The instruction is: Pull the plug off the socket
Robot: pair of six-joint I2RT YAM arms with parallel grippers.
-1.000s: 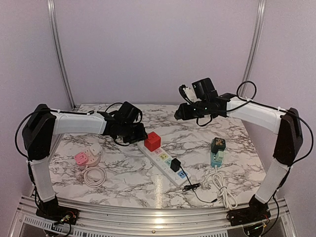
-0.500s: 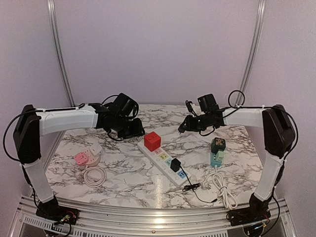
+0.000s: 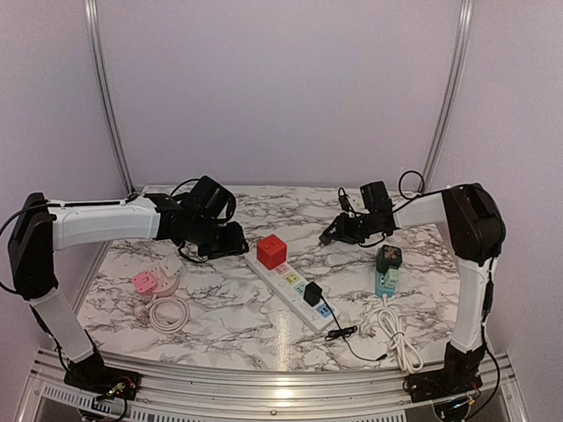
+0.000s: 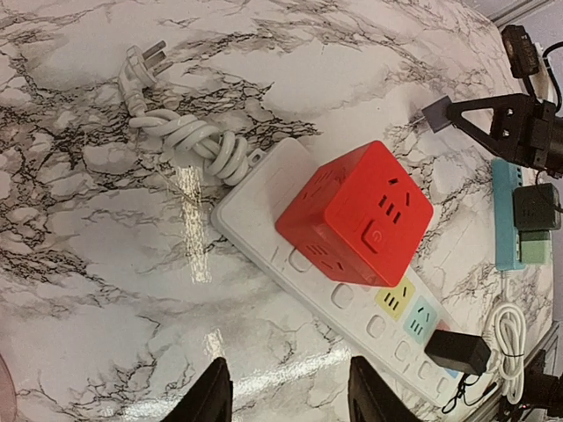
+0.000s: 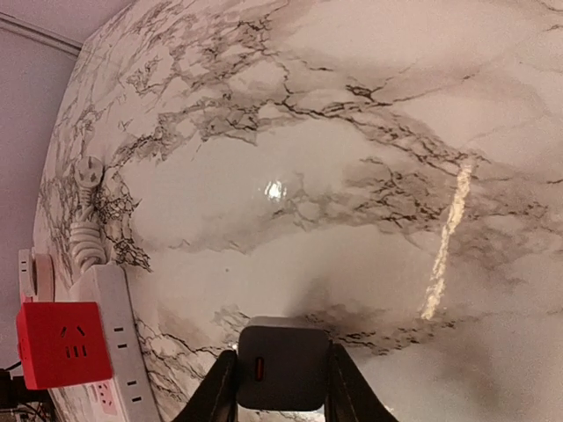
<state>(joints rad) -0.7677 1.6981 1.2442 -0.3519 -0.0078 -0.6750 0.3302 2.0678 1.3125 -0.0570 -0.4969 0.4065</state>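
Plug (image 5: pixel 283 369) clamped in right gripper (image 5: pixel 281 359); left gripper (image 4: pixel 290 389) apart beside power strip (image 4: pixel 252 224).

Marble table in a lilac-walled booth

The white, grey-veined table top (image 3: pixel 229 316) spread beneath the jaws of the left gripper (image 3: pixel 236 242) and the right gripper (image 3: pixel 330 236). Plain lilac walls (image 3: pixel 281 88) rose beyond them between two aluminium posts (image 3: pixel 99 88), and a bright glare (image 3: pixel 281 330) lay on the marble on the near side of the jaws.

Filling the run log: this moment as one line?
left pincer: open above long white power strip | right pincer: shut on dark grey square plug, away from strip | red cube socket: on strip
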